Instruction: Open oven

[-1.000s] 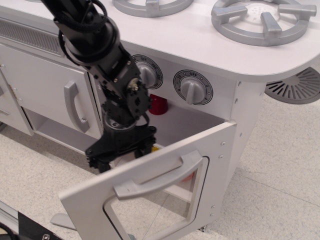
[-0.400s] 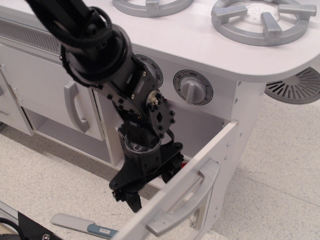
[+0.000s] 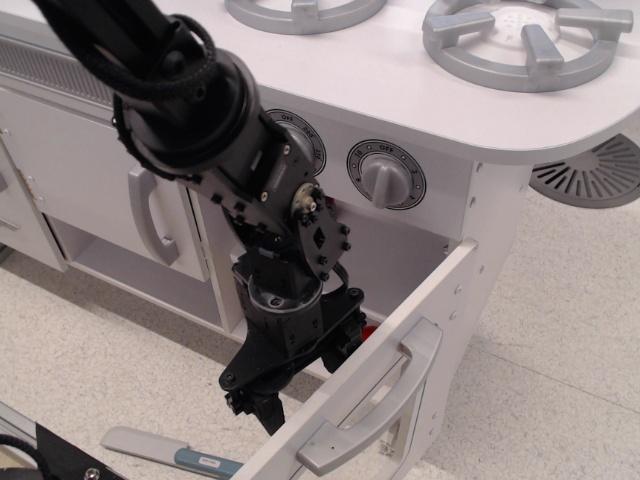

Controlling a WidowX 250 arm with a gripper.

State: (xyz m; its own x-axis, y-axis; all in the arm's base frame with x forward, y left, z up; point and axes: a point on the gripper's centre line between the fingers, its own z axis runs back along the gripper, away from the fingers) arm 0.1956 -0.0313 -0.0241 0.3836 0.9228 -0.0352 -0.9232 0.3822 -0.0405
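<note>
The white oven (image 3: 400,230) sits under the counter, with grey knobs (image 3: 385,176) above its opening. Its door (image 3: 440,300) hangs well open, upright and swung outward, and the curved grey handle (image 3: 385,400) faces the lower right. My black gripper (image 3: 256,408) points down at the door's upper left edge, in front of the oven opening. Its fingertips lie against or behind the door edge, and they are open. The arm hides most of the oven's inside and part of the left knob. A small red object (image 3: 369,333) shows inside.
A plain white cupboard door with a vertical grey handle (image 3: 150,215) is to the left of the oven. Grey burners (image 3: 530,40) sit on the counter top. A flat grey and blue tool (image 3: 170,452) lies on the speckled floor. A grey slotted disc (image 3: 595,175) lies at the right.
The oven door has swung much further open. My arm has moved down and to the right, with the gripper staying at the door's upper edge.
</note>
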